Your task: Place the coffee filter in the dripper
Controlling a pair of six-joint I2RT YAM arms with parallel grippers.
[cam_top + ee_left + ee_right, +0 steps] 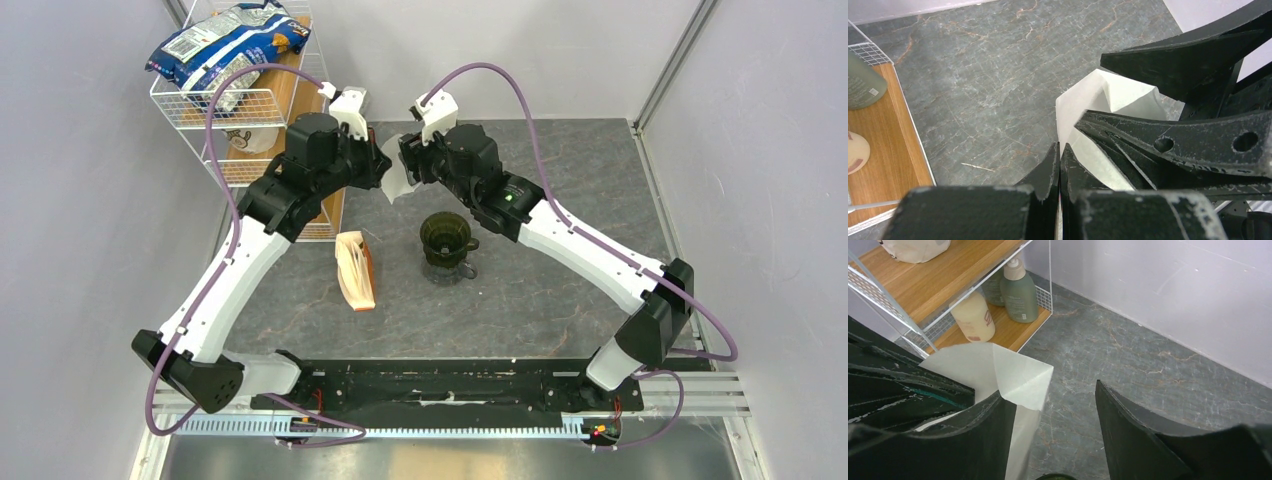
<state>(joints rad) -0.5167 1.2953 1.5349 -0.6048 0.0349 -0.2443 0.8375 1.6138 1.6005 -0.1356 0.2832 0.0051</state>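
1. The coffee filter [399, 183] is held between the two grippers at 11 o'clock from the dripper [445, 236], apart from it; its lower tip is clear of the table [560, 170]
2. The left gripper [1059, 148] has its fingers pressed together, pinching the filter's edge
3. The right gripper [1049, 390] is spread wide, with one finger [980, 435] against the paper and the other clear of it
4. The dripper stands upright, rim up, near the table's middle
5. A tan packet [355, 270] lies at 8 o'clock from the dripper
6. A wire rack [200, 110] with a blue bag [225, 45] on top stands at the table's 10 o'clock corner
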